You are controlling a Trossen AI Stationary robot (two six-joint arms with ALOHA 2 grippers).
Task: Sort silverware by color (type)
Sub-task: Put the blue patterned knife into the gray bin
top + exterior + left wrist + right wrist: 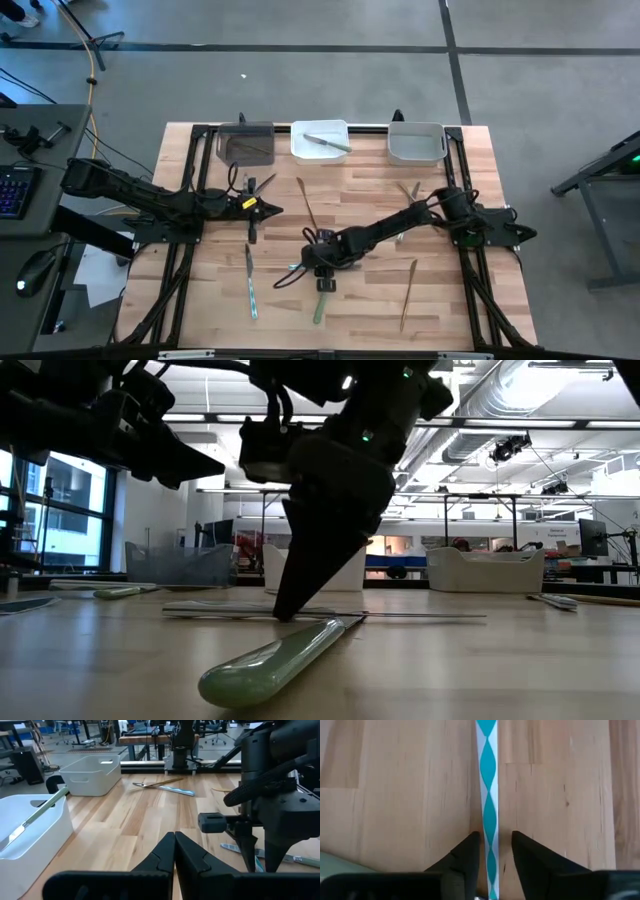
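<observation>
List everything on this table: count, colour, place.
Table: one, pale wood.
Bins: three along the far edge, dark, white, grey.
Green-handled utensils: at least three, one in the white bin, one near the front edge, one on the table at left.
Blue-handled utensils: at least two, front left and a patterned one under the right arm.
Brown-handled utensils: at least two, centre and front right.
Left end effector: shut, left of centre.
Right end effector: open, straddling the patterned blue handle.

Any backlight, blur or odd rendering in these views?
Low view: bright ceiling lights and window silhouette the right end effector; the green handle up close is soft. Right wrist view: a light blue piece between the fingers shows a twisted white-teal pattern. High view: evenly lit.
</observation>
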